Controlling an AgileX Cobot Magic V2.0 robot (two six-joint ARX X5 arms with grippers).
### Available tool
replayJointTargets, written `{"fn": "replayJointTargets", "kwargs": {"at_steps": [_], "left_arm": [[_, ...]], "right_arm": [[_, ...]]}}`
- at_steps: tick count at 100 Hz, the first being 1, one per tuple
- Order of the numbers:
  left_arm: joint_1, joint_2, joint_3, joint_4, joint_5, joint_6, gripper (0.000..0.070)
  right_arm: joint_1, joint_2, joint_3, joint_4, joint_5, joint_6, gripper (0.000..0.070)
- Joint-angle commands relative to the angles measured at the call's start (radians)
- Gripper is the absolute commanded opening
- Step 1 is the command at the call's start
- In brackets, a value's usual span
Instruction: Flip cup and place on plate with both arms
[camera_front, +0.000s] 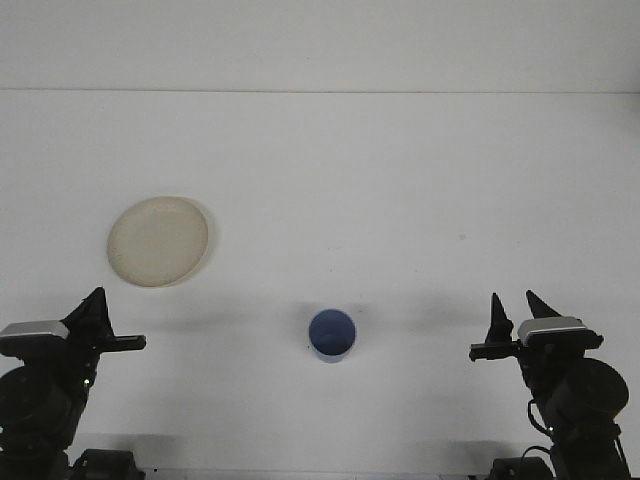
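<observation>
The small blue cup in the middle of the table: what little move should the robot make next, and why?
Probably the right gripper should reach left toward the small blue cup. The cup stands alone on the white table, untouched, apart from the round cream plate, and that gripper's fingers look spread and hold nothing.

The plate (158, 241) lies left and behind the cup (332, 335), which sits between both arms.
</observation>
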Motion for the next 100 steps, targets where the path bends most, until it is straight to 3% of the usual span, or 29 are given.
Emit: {"fn": "replayJointTargets", "kwargs": {"at_steps": [1, 31, 83, 89, 100], "left_arm": [[0.001, 0.077, 0.098, -0.096, -0.001, 0.006, 0.0011], [0.001, 0.361, 0.370, -0.482, 0.000, 0.008, 0.0011], [0.001, 0.362, 0.377, -0.426, 0.000, -0.004, 0.0019], [0.001, 0.362, 0.377, -0.428, -0.001, -0.004, 0.0073], [0.001, 0.362, 0.377, -0.446, -0.001, -0.004, 0.0344]], "right_arm": [[0.002, 0.001, 0.012, 0.013, 0.000, -0.003, 0.0364], [0.002, 0.001, 0.012, 0.013, 0.000, -0.003, 0.0364], [0.002, 0.001, 0.012, 0.013, 0.000, -0.003, 0.0364], [0.002, 0.001, 0.012, 0.013, 0.000, -0.003, 0.0364], [0.002, 0.001, 0.012, 0.014, 0.000, -0.003, 0.0364]]}}
